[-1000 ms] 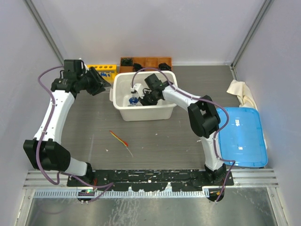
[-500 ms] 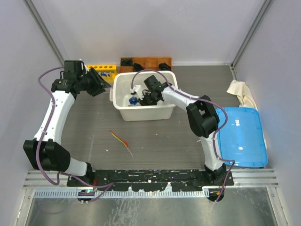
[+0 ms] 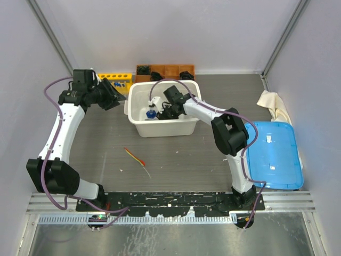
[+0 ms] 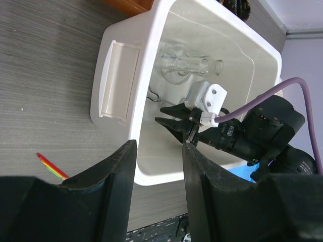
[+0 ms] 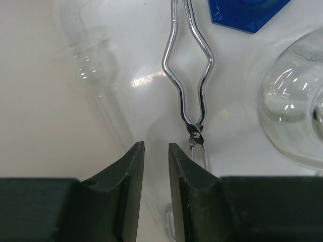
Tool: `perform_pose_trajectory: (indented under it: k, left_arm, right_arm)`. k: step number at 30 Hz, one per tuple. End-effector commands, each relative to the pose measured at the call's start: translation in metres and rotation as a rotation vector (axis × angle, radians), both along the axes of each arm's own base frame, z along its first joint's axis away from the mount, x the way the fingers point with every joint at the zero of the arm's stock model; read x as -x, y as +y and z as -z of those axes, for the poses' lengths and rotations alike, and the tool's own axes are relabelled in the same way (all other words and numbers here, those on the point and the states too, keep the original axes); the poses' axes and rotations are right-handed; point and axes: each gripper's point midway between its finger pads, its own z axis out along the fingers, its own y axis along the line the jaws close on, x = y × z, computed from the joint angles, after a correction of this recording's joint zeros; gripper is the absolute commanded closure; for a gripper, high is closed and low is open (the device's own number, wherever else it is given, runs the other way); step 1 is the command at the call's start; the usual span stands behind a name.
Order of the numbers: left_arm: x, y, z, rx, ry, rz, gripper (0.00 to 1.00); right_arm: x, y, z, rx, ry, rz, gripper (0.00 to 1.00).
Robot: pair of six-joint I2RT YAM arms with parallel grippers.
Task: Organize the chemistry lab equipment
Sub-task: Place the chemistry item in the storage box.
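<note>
From above, the left gripper (image 3: 113, 94) hovers just left of the white bin (image 3: 137, 128), and the right gripper (image 3: 159, 112) is down inside it. The thin red-orange stick (image 3: 135, 158) lies on the table.

The left wrist view shows its fingers wide apart and empty, with glass flasks (image 4: 179, 64) lying in the bin.

In the right wrist view, the fingers are narrowly parted and grip nothing. The metal tongs (image 5: 189, 60) lie on the bin floor just beyond them.

White tub (image 3: 164, 128), blue lid (image 3: 274, 154), crumpled cloth (image 3: 272, 104) — brown tray (image 3: 166, 66) behind

Red-orange stick (image 3: 135, 158) — on grey table (image 3: 192, 154)
</note>
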Motion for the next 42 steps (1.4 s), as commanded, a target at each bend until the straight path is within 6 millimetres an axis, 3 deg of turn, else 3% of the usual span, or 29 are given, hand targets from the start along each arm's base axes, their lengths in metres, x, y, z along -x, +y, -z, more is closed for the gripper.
perform_pose_trajectory:
  k: [1,7,12,20,25,30,35,42]
  left_arm:
    - [0.005,0.0,-0.024,0.023,-0.073,0.006,0.57]
    - [0.013,0.004,-0.017,-0.003,-0.054,-0.004,0.57]
    - [0.02,0.006,-0.009,-0.003,-0.036,-0.008,0.56]
    - [0.036,0.007,0.014,-0.014,0.036,-0.009,0.56]
    - [0.066,0.015,0.044,-0.062,0.187,-0.013,0.56]
    - [0.109,0.006,0.071,-0.013,0.359,0.021,0.57]
    - [0.144,0.006,0.09,-0.003,0.441,-0.005,0.58]
    - [0.163,0.002,0.12,-0.029,0.532,-0.023,0.62]
  right_arm:
    - [-0.003,0.007,-0.028,-0.053,-0.048,0.001,0.68]
    - [-0.004,0.007,-0.043,-0.07,-0.071,0.008,0.67]
    - [-0.007,0.006,-0.069,-0.087,-0.122,0.019,0.67]
    - [-0.017,-0.002,-0.137,-0.119,-0.268,0.056,0.66]
    - [-0.023,-0.019,-0.206,-0.159,-0.426,0.137,0.65]
    - [-0.022,-0.04,-0.266,-0.235,-0.586,0.252,0.65]
    - [-0.011,-0.067,-0.297,-0.311,-0.715,0.371,0.65]
    - [0.013,-0.102,-0.327,-0.393,-0.876,0.451,0.65]
